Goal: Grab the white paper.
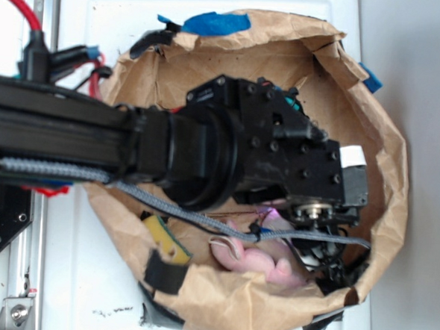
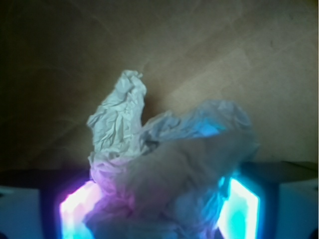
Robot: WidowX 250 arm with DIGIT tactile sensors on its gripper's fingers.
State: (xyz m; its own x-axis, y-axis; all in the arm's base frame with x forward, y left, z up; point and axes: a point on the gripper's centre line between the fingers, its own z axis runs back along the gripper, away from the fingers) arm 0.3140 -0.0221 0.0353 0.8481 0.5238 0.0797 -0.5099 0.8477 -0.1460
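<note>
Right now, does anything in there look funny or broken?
The paper is all crumpled, squeezed between the gripper's glowing fingers. The bag has ragged, torn edges patched with blue tape. Nothing looks spilled.

You see a white counter [image 1: 215, 4] in the exterior view, and on it sits a wide brown paper bag [image 1: 271, 306] with its mouth rolled open. Blue tape [image 1: 217, 23] sits at the bag's far rim, and black tape [image 1: 164, 276] shows on the near rim. On the bag's brown floor you see a pink toy rabbit [image 1: 263, 259] near the lower wall, and a yellow and green piece [image 1: 165, 235] just beside the left wall. A metal rail [image 1: 25, 273] runs along the counter's left edge.
</note>
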